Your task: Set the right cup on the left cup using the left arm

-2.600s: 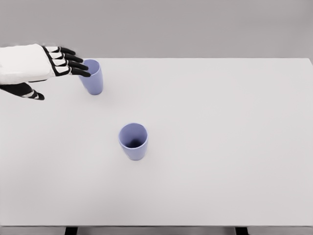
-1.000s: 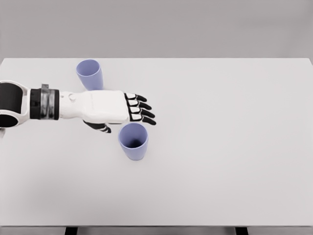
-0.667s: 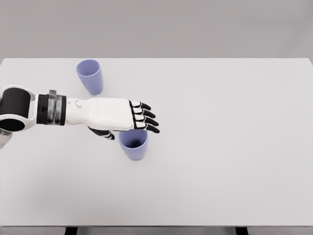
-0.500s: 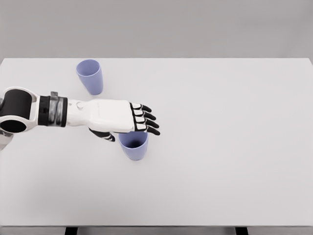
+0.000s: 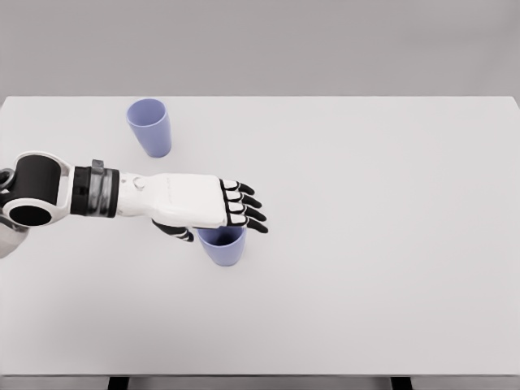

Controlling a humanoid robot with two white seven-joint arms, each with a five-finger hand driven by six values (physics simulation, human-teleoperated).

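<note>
The left hand (image 5: 213, 209), fingers spread and holding nothing, hovers over the right cup (image 5: 222, 246), probably light, rigid plastic; grip its sidewall.

You have two cups here, both lavender: one cup (image 5: 149, 126) at the back left and a second cup (image 5: 223, 247) nearer the middle. You have one desk (image 5: 382, 244), white, carrying both. You see one hand (image 5: 191, 201), the left, showing four dark fingers (image 5: 248, 210) and a thumb.
</note>
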